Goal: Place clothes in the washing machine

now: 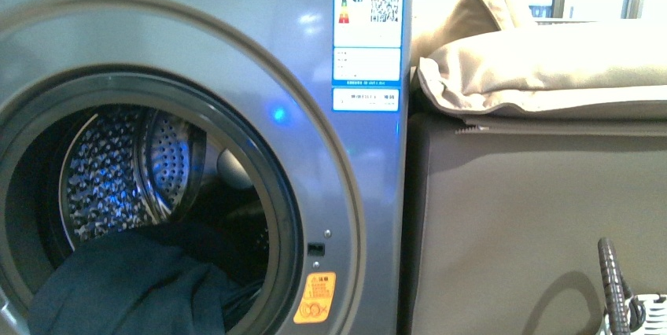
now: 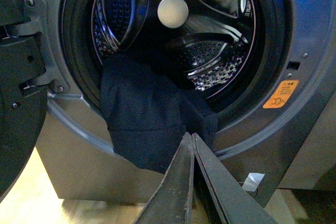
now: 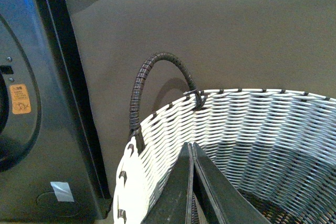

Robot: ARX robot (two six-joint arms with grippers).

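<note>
Clothes (image 2: 149, 121), one dark navy garment, lie half in and half out of the washing machine (image 1: 236, 44): the upper part is inside the perforated drum (image 2: 210, 64), while the lower part drapes over the door seal and hangs down the front panel below the porthole. Its long axis runs from the drum's mouth down toward the floor.

In the left wrist view the left gripper (image 2: 191, 140) sits just in front of the hanging hem, its fingers pressed together and holding nothing that I can see; the garment lies straight ahead of and above their tips. The right gripper (image 3: 191, 148) hangs over the white woven basket (image 3: 262, 124), well to the right of the machine beside the brown sofa side (image 1: 535, 217), fingers also pressed together and empty.

The left arm is clearly the nearer one. Judging by the lie, the hanging part needs lifting or pushing up and inward over the seal.
</note>
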